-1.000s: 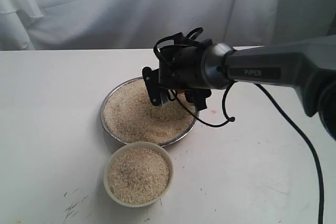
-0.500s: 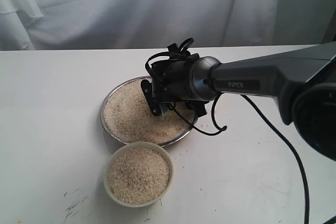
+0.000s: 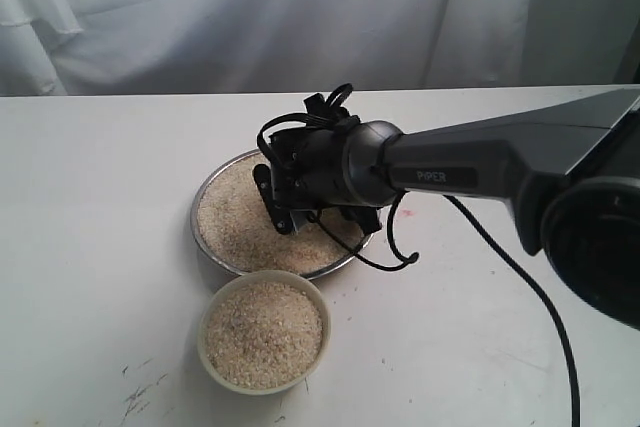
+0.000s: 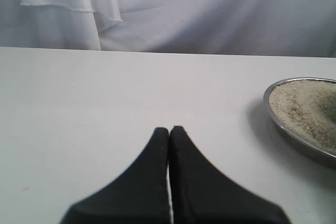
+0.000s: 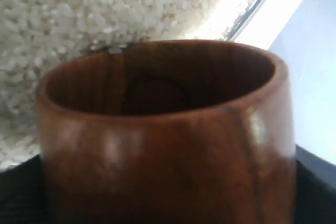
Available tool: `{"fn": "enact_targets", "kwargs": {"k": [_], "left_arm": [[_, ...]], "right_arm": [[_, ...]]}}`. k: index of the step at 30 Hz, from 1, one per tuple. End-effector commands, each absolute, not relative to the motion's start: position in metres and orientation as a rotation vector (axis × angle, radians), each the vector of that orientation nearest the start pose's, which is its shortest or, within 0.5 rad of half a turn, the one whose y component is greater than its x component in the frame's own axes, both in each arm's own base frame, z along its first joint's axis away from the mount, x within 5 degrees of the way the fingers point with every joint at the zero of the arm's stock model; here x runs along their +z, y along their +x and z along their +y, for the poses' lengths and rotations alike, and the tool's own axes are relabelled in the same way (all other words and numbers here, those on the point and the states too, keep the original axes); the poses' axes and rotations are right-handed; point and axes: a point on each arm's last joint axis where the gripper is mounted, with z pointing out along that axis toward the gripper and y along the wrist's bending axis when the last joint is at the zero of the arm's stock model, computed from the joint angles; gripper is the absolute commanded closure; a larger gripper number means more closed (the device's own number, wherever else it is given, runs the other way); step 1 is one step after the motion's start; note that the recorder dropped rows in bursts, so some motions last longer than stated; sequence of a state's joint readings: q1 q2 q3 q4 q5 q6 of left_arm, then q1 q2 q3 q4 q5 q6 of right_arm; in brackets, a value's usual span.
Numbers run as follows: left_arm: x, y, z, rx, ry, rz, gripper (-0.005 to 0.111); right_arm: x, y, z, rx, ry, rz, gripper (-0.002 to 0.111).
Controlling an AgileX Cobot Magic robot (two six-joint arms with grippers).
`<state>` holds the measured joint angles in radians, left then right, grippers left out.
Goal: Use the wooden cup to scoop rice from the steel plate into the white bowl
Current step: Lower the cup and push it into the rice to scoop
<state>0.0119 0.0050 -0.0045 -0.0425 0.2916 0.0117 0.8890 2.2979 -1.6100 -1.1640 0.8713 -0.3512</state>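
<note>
The right hand [image 3: 287, 202] is spread wide and squeezes the brown wooden cup [image 5: 163, 150] between its two black sides, so the cup is held tight. The cup is low over the big shiny plate [image 3: 194, 222], tipped so its open mouth faces the rice [image 3: 232, 225]. Its edge is right at the grains, but I cannot tell if it touches them. Inside, the cup looks dark and bare, with no rice in it yet. So I think this is the dipping-in part of a scoop.

Next the cup needs to push down and along through the grains, then turn mouth-up so they stay inside. After that it must lift and go over to the white bowl [image 3: 203, 339], which sits just beside the plate. The bowl is nearly full, so the pour should be slow or grains may spill onto the table [image 3: 90, 207].

The left hand [image 4: 169, 130] is shut tight with nothing in it, off to the side of the plate
</note>
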Motion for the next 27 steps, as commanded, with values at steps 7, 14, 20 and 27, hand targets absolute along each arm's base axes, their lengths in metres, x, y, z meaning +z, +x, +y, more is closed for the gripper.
{"fn": "enact_targets", "kwargs": {"k": [7,14,20,27], "left_arm": [[0.187,0.055,-0.001,-0.027,-0.030,1.768,0.107],[0.187,0.055,-0.001,-0.027,-0.030,1.768,0.107],[0.187,0.055,-0.001,-0.027,-0.030,1.768,0.107],[0.187,0.055,-0.001,-0.027,-0.030,1.768,0.107]], "right_arm": [[0.105,0.334,0.334,-1.187,-2.232,1.363,0.108],[0.097,0.329,0.340,-1.153,-2.252,1.333,0.108],[0.096,0.329,0.343,-1.117,-2.248,1.322,0.108],[0.096,0.328,0.344,-1.105,-2.249,1.317,0.108]]}}
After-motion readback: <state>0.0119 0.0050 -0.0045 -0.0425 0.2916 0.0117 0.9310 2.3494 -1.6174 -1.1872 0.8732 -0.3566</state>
